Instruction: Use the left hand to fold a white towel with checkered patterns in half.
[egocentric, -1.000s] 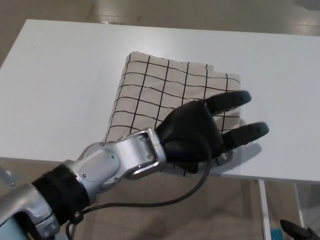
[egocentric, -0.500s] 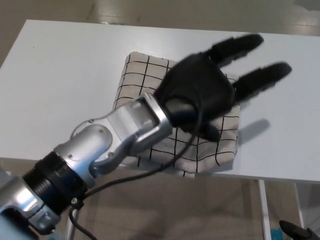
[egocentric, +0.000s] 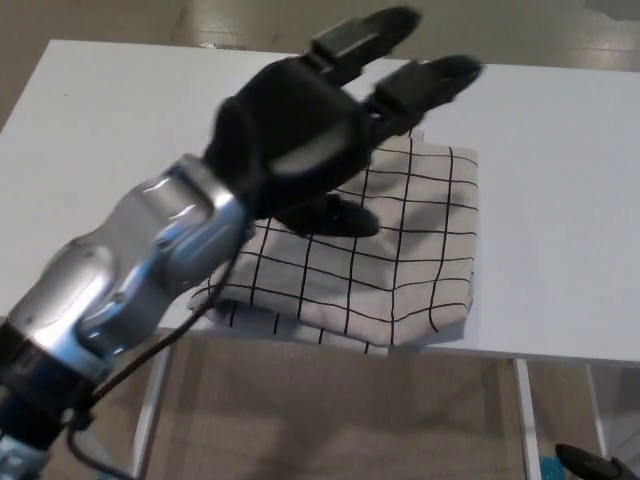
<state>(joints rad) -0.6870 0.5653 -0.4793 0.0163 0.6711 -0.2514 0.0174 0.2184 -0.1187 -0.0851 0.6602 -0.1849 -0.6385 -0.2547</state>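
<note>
White table (egocentric: 110, 160) fills most of the head view, with tan floor (egocentric: 330, 420) showing beneath its near edge and beyond its far edge at 12 o'clock. Towel (egocentric: 400, 260), white with a black grid, lies folded on the table toward 4 o'clock of centre; its layered edges sit along the near table edge, and its bottom left part slightly overhangs that edge. Left arm (egocentric: 130, 280), silver with a black cable (egocentric: 130, 365) looping below it, enters from 7 o'clock and rises toward centre. Left hand (egocentric: 300, 135), black, is raised above the towel's upper left part and hides it; the fingers (egocentric: 425, 80) are spread and extended toward 1 o'clock, the thumb (egocentric: 335, 215) points toward 4 o'clock, and nothing is held. Its shadow falls on the towel to the right of the thumb. A black fingertip of the right hand shows at the bottom right corner, above the floor.
</note>
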